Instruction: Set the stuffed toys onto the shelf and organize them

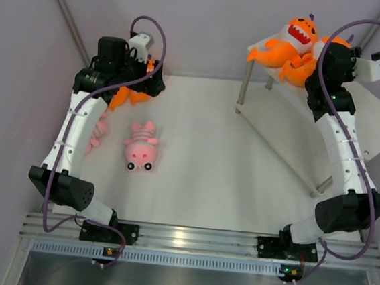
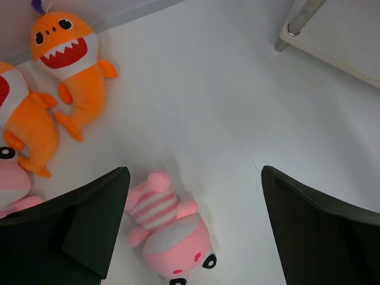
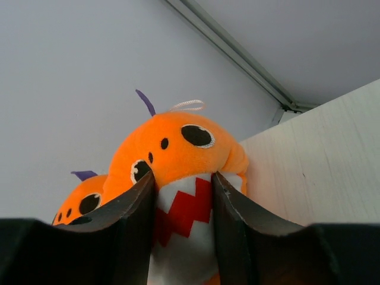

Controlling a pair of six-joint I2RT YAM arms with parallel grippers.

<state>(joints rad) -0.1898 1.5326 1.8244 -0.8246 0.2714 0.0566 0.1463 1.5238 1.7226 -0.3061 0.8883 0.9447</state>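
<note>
Right gripper (image 3: pixel 183 178) opening around the white face of an orange shark plush (image 3: pixel 178 139) on the shelf (image 3: pixel 320 160) at upper right of the overhead view, a second shark (image 3: pixel 83 199) beside it. Left gripper (image 2: pixel 194 172) released, jaws wide, above a pink striped plush (image 2: pixel 169 228) on the table (image 2: pixel 225 107) at lower centre of the left wrist view. A third shark (image 2: pixel 74 65) and a fourth shark (image 2: pixel 21 119) lay at upper left.

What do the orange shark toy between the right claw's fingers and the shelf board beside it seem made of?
Orange shark toy: soft plush fabric, matte with a fuzzy nap. Shelf board: pale wood or wood-look laminate, matte, with faint grain lines; I can't tell which.
</note>
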